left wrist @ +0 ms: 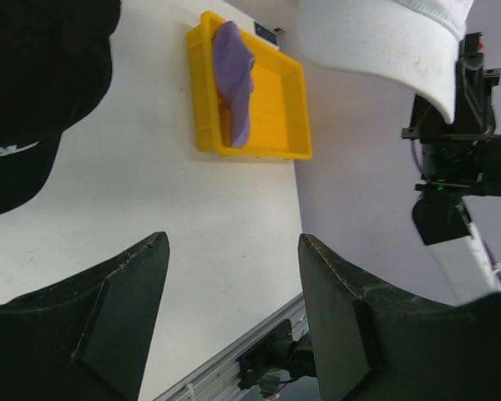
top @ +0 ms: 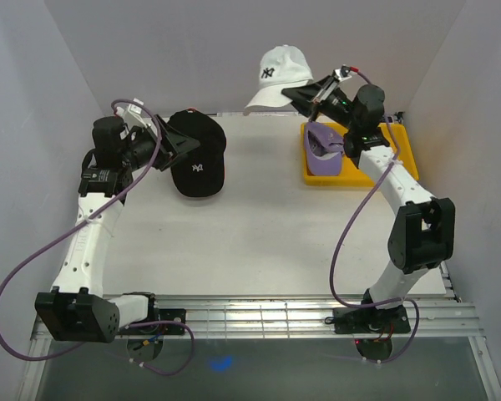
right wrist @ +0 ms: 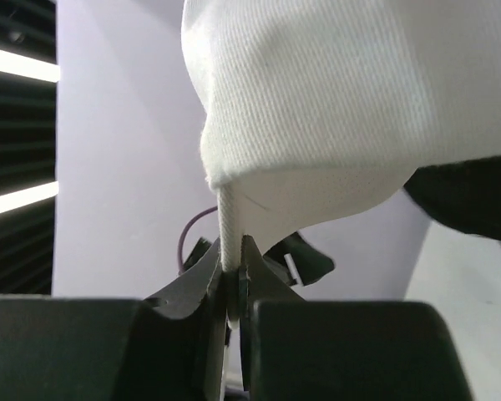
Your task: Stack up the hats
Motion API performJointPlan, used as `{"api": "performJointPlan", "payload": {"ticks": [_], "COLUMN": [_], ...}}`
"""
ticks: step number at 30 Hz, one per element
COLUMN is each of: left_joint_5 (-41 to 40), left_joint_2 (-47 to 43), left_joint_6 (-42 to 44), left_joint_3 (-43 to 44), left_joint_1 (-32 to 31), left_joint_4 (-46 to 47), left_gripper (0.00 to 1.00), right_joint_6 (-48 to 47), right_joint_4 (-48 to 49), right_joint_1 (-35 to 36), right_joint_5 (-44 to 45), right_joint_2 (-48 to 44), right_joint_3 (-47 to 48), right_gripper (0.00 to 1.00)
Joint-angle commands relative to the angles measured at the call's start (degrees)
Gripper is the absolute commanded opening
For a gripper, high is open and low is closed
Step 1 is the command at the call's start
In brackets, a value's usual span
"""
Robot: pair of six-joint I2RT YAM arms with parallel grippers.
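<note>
Right gripper (right wrist: 234,267) clenched on the fabric edge of the white hat (top: 280,71), which hangs lifted above the far edge of the bench (top: 259,234), near the yellow tray (top: 403,147). Purple hat (top: 324,152) lies inside that tray. Left gripper (left wrist: 234,242) released, jaws apart with nothing between them, well above the black hat (top: 199,163), which rests crown-up on the bench at far left, well apart from the tray.
</note>
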Motion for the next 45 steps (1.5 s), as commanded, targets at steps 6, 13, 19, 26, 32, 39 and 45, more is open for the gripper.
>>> {"api": "performJointPlan", "payload": {"ticks": [6, 13, 19, 26, 32, 39, 45], "left_joint_5": [7.3, 9.6, 8.7, 8.8, 7.8, 7.4, 7.5], "left_joint_2": [5.2, 7.3, 8.3, 11.0, 12.1, 12.7, 13.1], "left_joint_6": [-14.5, -27.8, -38.9, -43.7, -46.7, -48.6, -48.6], "left_joint_3": [6.7, 6.1, 1.3, 2.8, 2.8, 3.1, 3.3], "left_joint_1": [0.2, 1.5, 1.7, 1.8, 1.9, 1.9, 2.8], "left_joint_4": [18.0, 31.2, 42.9, 46.3, 48.8, 51.0, 51.0], "left_gripper": [0.77, 0.86, 0.86, 0.86, 0.86, 0.82, 0.55], "right_joint_6": [17.1, 19.6, 21.8, 23.2, 23.9, 24.8, 25.4], "right_joint_4": [21.6, 25.5, 29.9, 32.6, 33.9, 35.2, 33.8], "right_joint_1": [11.9, 14.5, 16.5, 18.2, 20.2, 20.7, 20.4], "right_joint_5": [6.4, 8.3, 9.5, 9.5, 8.2, 7.0, 5.0], "right_joint_2": [6.2, 8.0, 8.4, 11.0, 12.2, 12.7, 14.8], "right_joint_3": [10.2, 11.1, 9.5, 12.4, 13.6, 12.8, 14.6], "right_gripper": [0.08, 0.08, 0.08, 0.08, 0.08, 0.08, 0.08]}}
